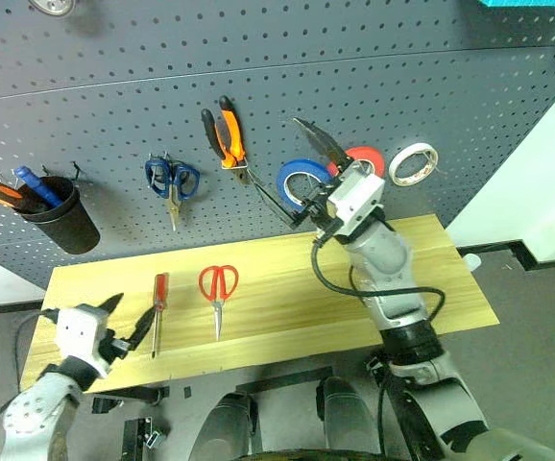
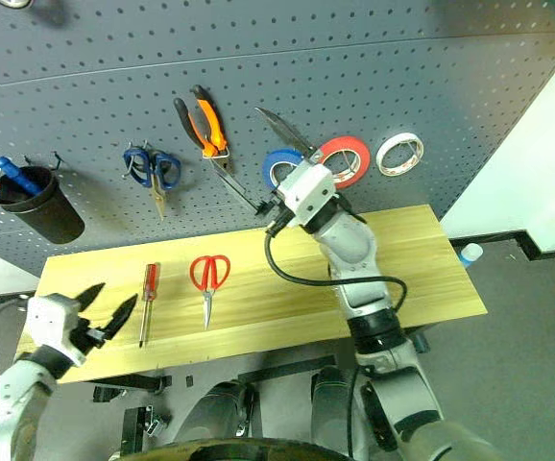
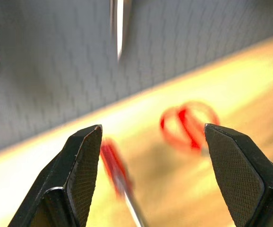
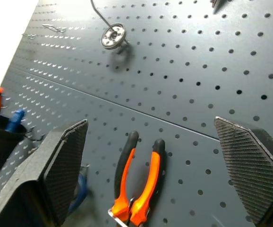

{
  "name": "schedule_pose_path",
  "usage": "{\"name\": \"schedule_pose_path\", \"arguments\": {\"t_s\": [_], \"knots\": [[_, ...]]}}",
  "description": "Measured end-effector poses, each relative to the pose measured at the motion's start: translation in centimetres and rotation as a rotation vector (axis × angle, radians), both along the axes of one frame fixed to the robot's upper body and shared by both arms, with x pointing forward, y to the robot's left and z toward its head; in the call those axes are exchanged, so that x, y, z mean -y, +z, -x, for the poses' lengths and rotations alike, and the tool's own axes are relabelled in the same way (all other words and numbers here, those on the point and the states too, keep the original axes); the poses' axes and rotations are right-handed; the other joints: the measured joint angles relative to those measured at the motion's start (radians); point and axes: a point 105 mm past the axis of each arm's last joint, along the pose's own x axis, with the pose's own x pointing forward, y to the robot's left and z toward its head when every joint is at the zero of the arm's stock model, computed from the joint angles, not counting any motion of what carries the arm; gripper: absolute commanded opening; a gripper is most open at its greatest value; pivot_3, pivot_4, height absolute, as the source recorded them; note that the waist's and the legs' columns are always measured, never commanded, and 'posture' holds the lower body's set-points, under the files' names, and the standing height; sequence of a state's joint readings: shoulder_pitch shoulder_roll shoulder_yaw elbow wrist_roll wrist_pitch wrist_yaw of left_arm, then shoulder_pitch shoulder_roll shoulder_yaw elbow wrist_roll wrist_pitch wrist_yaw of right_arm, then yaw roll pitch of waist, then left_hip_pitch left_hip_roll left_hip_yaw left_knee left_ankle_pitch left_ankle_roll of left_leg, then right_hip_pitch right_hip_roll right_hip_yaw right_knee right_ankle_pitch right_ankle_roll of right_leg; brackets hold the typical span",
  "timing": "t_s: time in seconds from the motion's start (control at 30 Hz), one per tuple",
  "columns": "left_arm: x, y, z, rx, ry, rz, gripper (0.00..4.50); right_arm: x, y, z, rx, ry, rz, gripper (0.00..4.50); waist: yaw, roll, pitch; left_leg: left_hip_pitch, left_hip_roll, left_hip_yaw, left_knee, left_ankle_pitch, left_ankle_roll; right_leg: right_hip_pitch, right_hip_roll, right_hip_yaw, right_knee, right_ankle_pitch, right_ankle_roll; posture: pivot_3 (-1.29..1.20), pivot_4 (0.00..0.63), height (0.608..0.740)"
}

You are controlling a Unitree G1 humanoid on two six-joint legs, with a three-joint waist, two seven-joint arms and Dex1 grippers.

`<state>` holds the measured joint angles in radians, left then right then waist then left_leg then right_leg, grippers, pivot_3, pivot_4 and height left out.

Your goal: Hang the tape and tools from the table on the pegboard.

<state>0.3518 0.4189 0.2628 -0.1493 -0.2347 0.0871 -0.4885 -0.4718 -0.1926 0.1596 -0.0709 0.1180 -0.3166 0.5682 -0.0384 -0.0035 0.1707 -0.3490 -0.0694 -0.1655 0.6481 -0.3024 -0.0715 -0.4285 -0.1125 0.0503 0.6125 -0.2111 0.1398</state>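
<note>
The dark grey pegboard [image 1: 402, 77] carries the orange-and-black pliers [image 1: 226, 134] and the blue tape [image 2: 274, 165] on hooks. My right gripper [image 1: 297, 173] is raised in front of the blue tape, open and holding nothing; in its wrist view the pliers [image 4: 136, 189] hang between the open fingers [image 4: 70, 156]. On the wooden table [image 1: 287, 279] lie the red-handled screwdriver [image 1: 159, 298] and the red scissors [image 1: 218, 285]. At the table's front left my left gripper [image 1: 133, 312] is low and open, just left of the screwdriver [image 3: 115, 165], with the scissors [image 3: 188, 125] beyond.
Blue-handled scissors [image 1: 172, 180] hang left of the pliers. A black cup [image 1: 61, 216] on the board holds orange and blue screwdrivers. A red roll [image 2: 347, 158] and a white roll [image 1: 413, 163] hang right of the blue tape. A pale wall [image 1: 546, 182] bounds the right side.
</note>
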Motion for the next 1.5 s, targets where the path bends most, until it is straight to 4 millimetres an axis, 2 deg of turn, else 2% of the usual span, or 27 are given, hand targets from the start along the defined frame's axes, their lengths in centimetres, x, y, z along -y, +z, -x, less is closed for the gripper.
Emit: {"name": "schedule_pose_path", "arguments": {"t_s": [0.07, 0.23, 0.37, 0.47, 0.57, 0.8, 0.9, 0.93, 0.97, 1.23, 1.37, 1.5], "knots": [[1.3, -0.7, -0.9, -0.054, 0.015, -0.022, 3.61, 1.0, -0.8, 0.0, -0.049, -0.009, 0.066, 4.48, 0.001, -0.001, 0.000, 0.000, 0.000, 0.000, 0.000, 0.000, 0.000, 0.001, 0.000, 0.000, 0.000, 0.000, 0.000, 0.00, 0.161, 0.738], [5.0, -1.0, -3.7, -0.146, 0.081, -0.018, 3.61, 4.5, -5.0, 0.6, -0.318, 0.023, 0.277, 4.48, 0.003, -0.002, 0.002, 0.000, 0.000, 0.000, 0.000, 0.000, 0.001, 0.001, -0.001, -0.001, -0.001, 0.000, 0.002, -0.02, 0.162, 0.738], [7.5, -2.4, -4.7, -0.298, 0.129, -0.009, 3.61, 7.7, -9.7, 3.7, -0.616, 0.178, 0.482, 4.48, -0.001, -0.005, 0.004, -0.002, -0.001, 0.001, 0.001, -0.002, 0.003, 0.001, -0.002, -0.001, -0.002, -0.001, 0.003, -0.04, 0.161, 0.738], [8.6, -2.6, -5.4, -0.362, 0.151, 0.009, 3.61, 9.6, -11.8, 6.3, -0.770, 0.294, 0.611, 4.48, -0.006, -0.007, 0.005, -0.002, -0.001, 0.002, 0.001, -0.002, 0.003, 0.001, -0.002, -0.001, -0.003, -0.001, 0.004, -0.05, 0.160, 0.738], [9.4, -2.5, -6.2, -0.388, 0.164, -0.009, 3.61, 9.9, -12.0, 7.1, -0.789, 0.368, 0.649, 4.48, -0.006, -0.010, 0.007, -0.001, -0.001, 0.002, 0.002, -0.002, 0.003, 0.001, -0.002, -0.001, -0.003, -0.004, 0.009, -0.04, 0.162, 0.738], [9.5, -4.6, -7.5, -0.500, 0.273, -0.053, 3.61, 10.2, -12.0, 5.1, -0.741, 0.348, 0.630, 4.48, 0.003, -0.017, 0.011, -0.003, -0.002, 0.002, 0.003, -0.002, 0.003, 0.002, -0.004, -0.001, -0.004, -0.002, 0.006, -0.04, 0.155, 0.738], [9.4, -4.9, -8.1, -0.519, 0.314, -0.022, 4.08, 10.2, -12.2, 4.8, -0.726, 0.341, 0.624, 4.50, 0.010, -0.017, 0.011, -0.004, -0.002, 0.001, 0.003, -0.002, 0.003, 0.001, -0.004, -0.002, -0.005, -0.002, 0.005, -0.04, 0.152, 0.738], [9.5, -4.9, -8.3, -0.526, 0.321, 0.002, 4.43, 10.3, -12.3, 4.7, -0.721, 0.337, 0.627, 4.50, 0.015, -0.017, 0.011, -0.005, -0.002, 0.002, 0.003, -0.002, 0.003, 0.001, -0.005, -0.002, -0.007, -0.002, 0.005, -0.04, 0.150, 0.738], [9.8, -5.0, -8.6, -0.536, 0.326, 0.033, 4.47, 10.1, -12.4, 4.7, -0.713, 0.337, 0.623, 4.50, 0.021, -0.017, 0.011, -0.005, -0.002, 0.001, 0.003, -0.002, 0.003, 0.001, -0.005, -0.002, -0.007, -0.001, 0.005, -0.04, 0.150, 0.738], [11.3, -6.2, -8.7, -0.637, 0.337, 0.067, 4.47, 9.5, -12.5, 4.5, -0.683, 0.329, 0.611, 4.50, 0.027, -0.017, 0.011, -0.007, -0.003, 0.002, 0.003, -0.002, 0.003, 0.001, -0.005, -0.002, -0.014, 0.001, 0.008, -0.05, 0.147, 0.738], [12.5, -6.2, -8.7, -0.676, 0.314, 0.090, 4.47, 9.4, -12.6, 4.4, -0.679, 0.317, 0.608, 4.50, 0.027, -0.017, 0.011, -0.007, -0.003, 0.002, 0.003, -0.002, 0.003, 0.001, -0.005, -0.002, -0.014, 0.001, 0.007, -0.05, 0.147, 0.738], [12.8, -6.1, -8.7, -0.702, 0.309, 0.092, 4.47, 9.3, -12.6, 4.3, -0.676, 0.310, 0.605, 4.50, 0.025, -0.016, 0.010, -0.007, -0.002, 0.002, 0.003, -0.002, 0.003, 0.002, -0.005, -0.002, -0.014, 0.001, 0.008, -0.05, 0.147, 0.738]]}}
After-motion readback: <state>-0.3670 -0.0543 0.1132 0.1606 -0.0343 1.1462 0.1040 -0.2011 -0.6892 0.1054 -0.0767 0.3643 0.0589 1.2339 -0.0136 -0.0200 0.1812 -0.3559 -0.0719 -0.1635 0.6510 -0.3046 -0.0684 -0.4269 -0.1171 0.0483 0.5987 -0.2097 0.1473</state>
